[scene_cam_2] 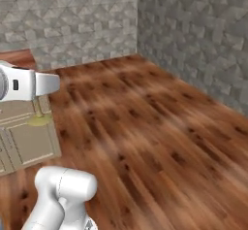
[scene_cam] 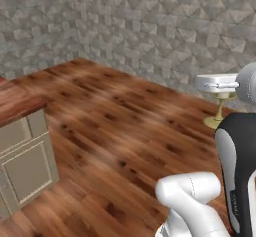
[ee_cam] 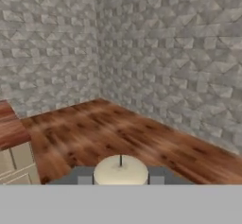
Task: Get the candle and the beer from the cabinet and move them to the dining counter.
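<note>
Candle [ee_cam: 121, 169] top (wick up) between claw [ee_cam: 121, 179] tips; wood floor [ee_cam: 142, 138] beyond

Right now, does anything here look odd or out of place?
Only that the candle rides in mid-air, upright in the gripper, over the wooden floor. Nothing looks spilled, tipped or damaged.

Grey stone walls [ee_cam: 165, 53] meet in a corner ahead of my tool; wood floor [scene_cam: 115, 126] below; beige base cabinet [scene_cam: 25, 166] left.

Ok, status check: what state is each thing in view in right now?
Short white candle in brass goblet holder: upright, unlit, held off the floor.
Two-finger gripper: shut on the candle.
Beige raised-panel base cabinet door: closed.
</note>
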You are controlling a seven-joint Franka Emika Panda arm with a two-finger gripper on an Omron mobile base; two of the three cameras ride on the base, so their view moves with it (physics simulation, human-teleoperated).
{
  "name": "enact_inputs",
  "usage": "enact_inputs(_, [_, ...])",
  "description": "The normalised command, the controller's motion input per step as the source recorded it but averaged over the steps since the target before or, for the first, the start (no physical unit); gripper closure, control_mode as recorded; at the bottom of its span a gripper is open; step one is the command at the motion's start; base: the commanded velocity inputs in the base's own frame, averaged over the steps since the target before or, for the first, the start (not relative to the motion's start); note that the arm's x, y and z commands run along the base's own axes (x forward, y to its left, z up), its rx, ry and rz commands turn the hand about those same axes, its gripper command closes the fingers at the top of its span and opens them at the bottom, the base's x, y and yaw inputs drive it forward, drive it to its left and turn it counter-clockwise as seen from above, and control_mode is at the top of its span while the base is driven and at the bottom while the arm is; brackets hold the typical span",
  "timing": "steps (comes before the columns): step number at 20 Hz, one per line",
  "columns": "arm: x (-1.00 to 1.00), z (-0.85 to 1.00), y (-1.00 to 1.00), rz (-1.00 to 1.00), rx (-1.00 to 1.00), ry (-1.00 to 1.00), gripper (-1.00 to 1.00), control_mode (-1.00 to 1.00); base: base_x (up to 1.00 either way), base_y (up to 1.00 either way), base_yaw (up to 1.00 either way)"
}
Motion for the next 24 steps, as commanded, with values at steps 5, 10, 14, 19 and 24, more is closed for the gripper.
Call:
enact_inputs(5, [0.00,0.00,0.00,0.00,0.00,0.00,1.00,1.00,1.00,-0.18,0.47])
enact_inputs(10, [0.00,0.00,0.00,0.00,0.00,0.00,1.00,1.00,1.00,-0.74,0.07])
enact_inputs(14, [0.00,0.00,0.00,0.00,0.00,0.00,1.00,1.00,1.00,-0.98,0.02])
enact_inputs(19, [0.00,0.00,0.00,0.00,0.00,0.00,1.00,1.00,1.00,-0.95,0.06])
enact_inputs(24, [0.00,0.00,0.00,0.00,0.00,0.00,1.00,1.00,1.00,-0.92,0.13])
